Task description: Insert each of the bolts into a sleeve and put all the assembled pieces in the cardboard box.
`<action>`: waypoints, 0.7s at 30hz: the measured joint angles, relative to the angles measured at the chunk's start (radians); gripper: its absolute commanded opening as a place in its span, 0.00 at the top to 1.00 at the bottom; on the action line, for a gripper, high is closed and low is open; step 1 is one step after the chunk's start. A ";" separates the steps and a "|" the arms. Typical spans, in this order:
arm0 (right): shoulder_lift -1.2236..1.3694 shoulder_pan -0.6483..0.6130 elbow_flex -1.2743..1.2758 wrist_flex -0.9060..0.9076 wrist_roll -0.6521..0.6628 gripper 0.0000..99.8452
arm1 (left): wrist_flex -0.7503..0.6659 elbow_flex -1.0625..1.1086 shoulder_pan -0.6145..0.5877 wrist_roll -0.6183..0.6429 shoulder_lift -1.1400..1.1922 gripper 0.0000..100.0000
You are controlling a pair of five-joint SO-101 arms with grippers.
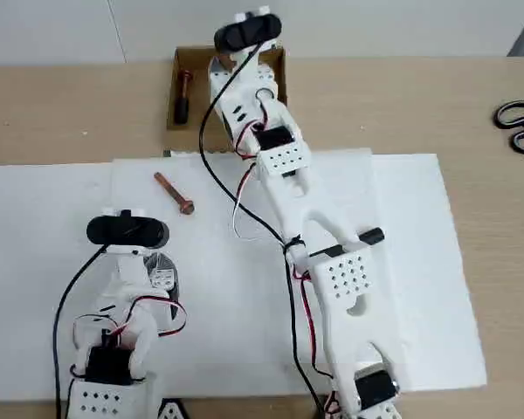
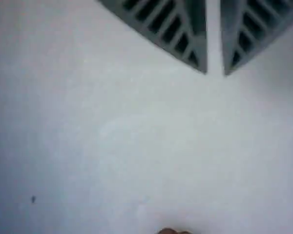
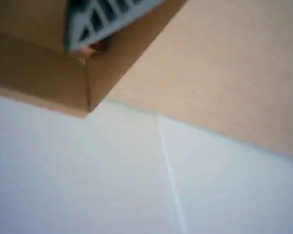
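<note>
A copper bolt (image 1: 173, 193) lies loose on the white paper (image 1: 52, 218). A black sleeve (image 1: 372, 236) peeks out beside my right arm's forearm. In the cardboard box (image 1: 284, 65) at the back lies an assembled piece (image 1: 183, 94), a bolt in a black sleeve. My right gripper (image 1: 236, 63) hangs over the box; in the right wrist view one finger (image 3: 102, 19) shows above the box corner (image 3: 85, 87), with a copper bit of a bolt (image 3: 95, 48) at its tip. My left gripper (image 2: 215, 68) points down at bare paper in front of the loose bolt, fingers together, holding nothing.
Scissors (image 1: 520, 124) lie on the wooden table at the far right. The right arm stretches diagonally across the paper's middle, with its cable trailing beside it. Open paper lies to the left of the loose bolt.
</note>
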 measured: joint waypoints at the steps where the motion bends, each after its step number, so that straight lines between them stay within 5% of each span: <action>1: 0.000 0.000 -0.003 0.000 0.000 0.73 | 0.000 0.000 0.000 0.000 0.000 0.99; 11: -0.048 0.077 -0.015 0.077 0.000 0.73 | 0.000 0.000 0.000 0.003 -0.002 0.99; 21: -0.238 0.086 -0.015 0.778 -0.117 0.73 | 0.000 0.000 0.000 0.006 -0.002 0.99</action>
